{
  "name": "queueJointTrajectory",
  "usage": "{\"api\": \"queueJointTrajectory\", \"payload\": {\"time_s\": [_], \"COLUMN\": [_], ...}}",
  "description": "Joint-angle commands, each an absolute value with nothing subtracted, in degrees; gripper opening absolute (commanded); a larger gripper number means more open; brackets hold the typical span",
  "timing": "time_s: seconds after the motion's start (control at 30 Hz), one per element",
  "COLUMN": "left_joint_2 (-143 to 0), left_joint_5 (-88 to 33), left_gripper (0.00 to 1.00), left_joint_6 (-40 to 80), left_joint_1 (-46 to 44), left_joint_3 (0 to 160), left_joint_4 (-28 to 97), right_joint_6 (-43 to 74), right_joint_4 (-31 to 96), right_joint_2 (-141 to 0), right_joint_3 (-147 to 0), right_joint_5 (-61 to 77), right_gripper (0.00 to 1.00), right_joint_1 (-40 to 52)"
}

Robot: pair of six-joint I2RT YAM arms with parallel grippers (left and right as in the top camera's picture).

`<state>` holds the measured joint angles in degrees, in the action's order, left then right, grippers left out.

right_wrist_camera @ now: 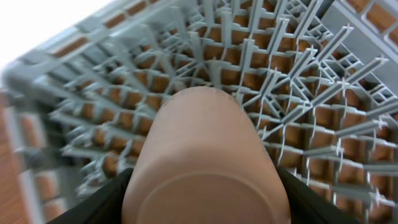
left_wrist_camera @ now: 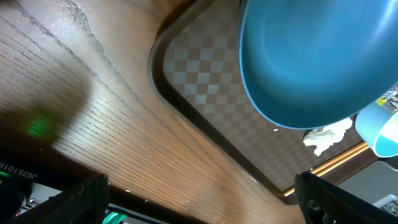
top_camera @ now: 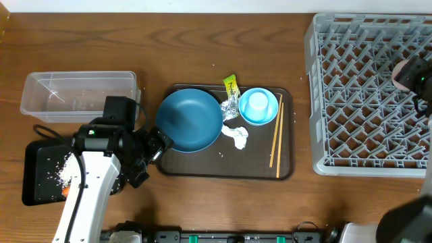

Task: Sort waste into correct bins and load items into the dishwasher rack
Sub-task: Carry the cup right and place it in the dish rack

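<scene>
While the small pale cup point(right_wrist_camera: 205, 137) sits clasped in the jaws of the right gripper point(right_wrist_camera: 202, 200) — its long axis running straight ahead of them — the dishwasher rack point(right_wrist_camera: 298, 74) lies directly beyond; the left gripper point(left_wrist_camera: 205, 199), jaws wide and empty, is well apart.

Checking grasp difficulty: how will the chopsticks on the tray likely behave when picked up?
The chopsticks look thin and straight, so probably stiff and light. They lie flat on the tray, so they would likely roll or slip apart when pinched.
</scene>
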<state>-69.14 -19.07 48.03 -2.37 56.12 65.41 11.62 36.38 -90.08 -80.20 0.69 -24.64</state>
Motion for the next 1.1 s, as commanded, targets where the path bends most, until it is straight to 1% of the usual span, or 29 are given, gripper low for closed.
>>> {"api": "queueJointTrajectory", "payload": {"time_s": [0.0, 0.1, 0.13, 0.17, 0.23, 0.27, 0.3, 0.5, 0.63, 0.8, 1.0, 1.07], "left_joint_2": [-69.30, -69.30, -69.30, -69.30, -69.30, -69.30, -69.30, -69.30, -69.30, -69.30, -69.30, -69.30], "left_joint_5": [-18.31, -18.31, -18.31, -18.31, -18.31, -18.31, -18.31, -18.31, -18.33, -18.31, -18.31, -18.31], "left_gripper": [0.98, 0.98, 0.98, 0.98, 0.98, 0.98, 0.98, 0.98, 0.98, 0.98, 0.98, 0.98], "left_joint_6": [48.36, 48.36, 48.36, 48.36, 48.36, 48.36, 48.36, 48.36, 48.36, 48.36, 48.36, 48.36], "left_joint_1": [-2.55, -2.55, -2.55, -2.55, -2.55, -2.55, -2.55, -2.55, -2.55, -2.55, -2.55, -2.55], "left_joint_3": [56.36, 56.36, 56.36, 56.36, 56.36, 56.36, 56.36, 56.36, 56.36, 56.36, 56.36, 56.36], "left_joint_4": [65.54, 65.54, 65.54, 65.52, 65.52, 65.54, 65.52, 65.52, 65.54, 65.52, 65.52, 65.52], "right_joint_6": [9.56, 9.52, 9.41, 9.08, 9.13, 9.13, 9.13, 10.24, 10.68, 11.79, 11.73, 11.68], "right_joint_4": [33.65, 31.83, 31.59, 31.40, 31.29, 31.35, 31.57, 36.34, 40.60, 47.11, 56.88, 60.34], "right_joint_2": [-94.37, -96.79, -97.30, -97.69, -98.10, -98.10, -98.02, -96.44, -94.41, -88.77, -79.31, -77.23], "right_joint_3": [-80.90, -80.90, -80.90, -80.90, -80.90, -80.90, -80.97, -84.07, -87.44, -90.11, -90.08, -89.95], "right_joint_5": [1.56, 1.56, 1.56, 1.56, 1.61, 1.69, 1.72, 2.46, 7.70, 17.10, 38.17, 40.38], "right_gripper": [0.61, 0.62, 0.63, 0.66, 0.86, 0.91, 0.99, 0.99, 0.99, 0.99, 0.99, 0.99], "right_joint_1": [-27.11, -27.86, -27.86, -27.83, -27.83, -27.83, -27.81, -27.73, -27.66, -26.63, -22.83, -20.56]}}
